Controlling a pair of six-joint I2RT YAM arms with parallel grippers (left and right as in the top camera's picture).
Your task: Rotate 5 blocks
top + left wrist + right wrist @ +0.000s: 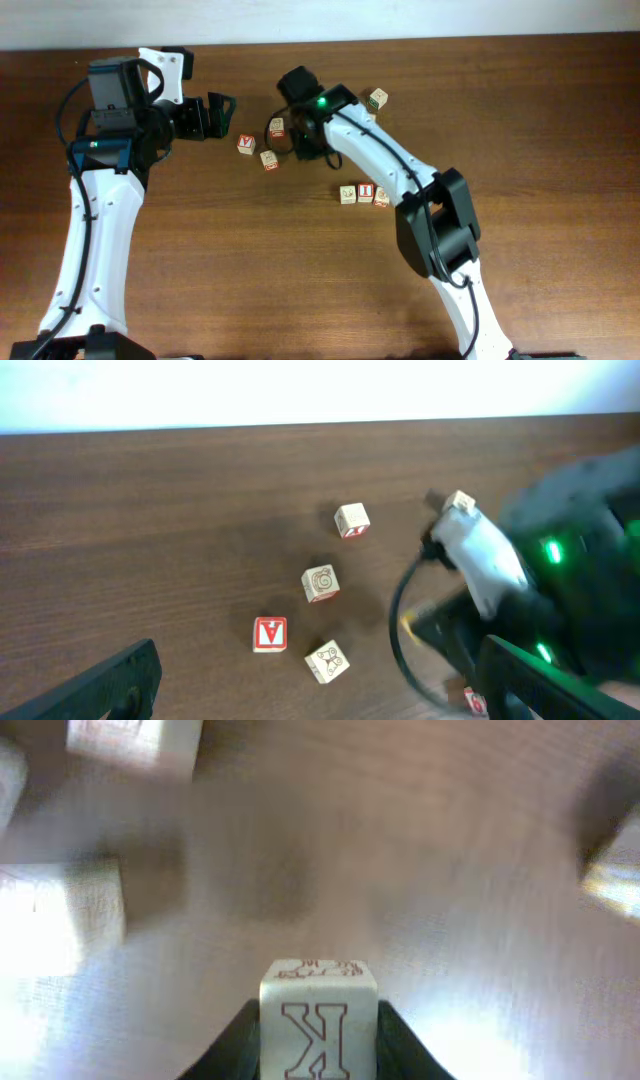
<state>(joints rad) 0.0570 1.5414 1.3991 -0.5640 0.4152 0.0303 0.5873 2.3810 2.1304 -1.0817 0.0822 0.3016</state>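
Observation:
My right gripper is shut on a light-wood block with a red outlined "K"; its black fingers press both sides. From overhead this grip is hidden under the right wrist. Loose blocks lie near it: one beside the wrist and another nearer the front. A green-printed block sits at the back. Three more stand in a row: a green one, a red-framed "I" and a red one. My left gripper hangs open and empty, left of the cluster.
A red "V" cube lies closest to the left gripper and shows as a red-framed cube in the left wrist view. The right arm crosses the table diagonally over the row. A pale wall borders the table's far edge.

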